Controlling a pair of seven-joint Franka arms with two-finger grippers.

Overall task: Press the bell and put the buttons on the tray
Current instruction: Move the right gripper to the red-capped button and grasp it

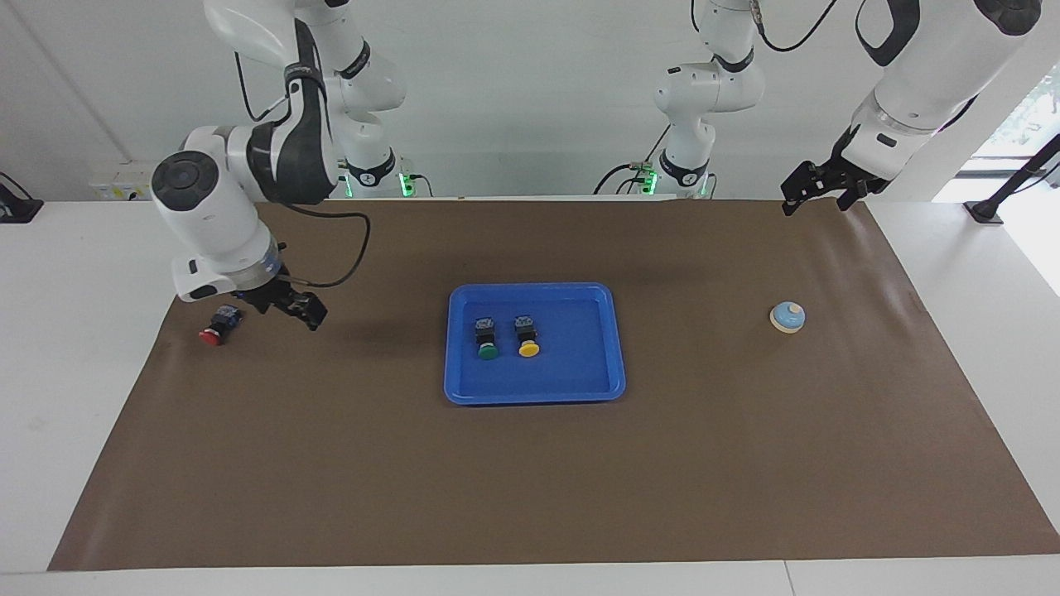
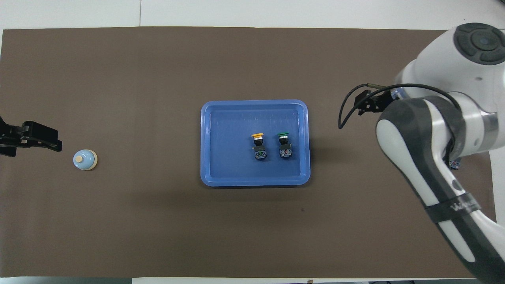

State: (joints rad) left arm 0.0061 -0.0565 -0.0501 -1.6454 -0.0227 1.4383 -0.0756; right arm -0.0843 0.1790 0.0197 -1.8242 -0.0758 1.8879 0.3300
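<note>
The blue tray [image 1: 614, 348] [image 2: 206, 142] lies mid-mat. In it lie a green button [image 1: 487, 339] [image 2: 284, 145] and a yellow button [image 1: 527, 337] [image 2: 258, 146], side by side. A red button [image 1: 217, 324] lies on the mat at the right arm's end; in the overhead view that arm hides all but a corner of it [image 2: 455, 163]. My right gripper [image 1: 290, 308] [image 2: 369, 103] hangs open and empty high above the mat, still short of the red button, on its tray side. The bell [image 1: 787, 316] [image 2: 85, 159] sits at the left arm's end. My left gripper [image 1: 816, 192] [image 2: 33, 136] waits open near it, raised.
A brown mat [image 1: 530, 480] covers most of the white table [image 1: 83, 273]. The right arm's cable [image 1: 348, 248] loops down beside its wrist.
</note>
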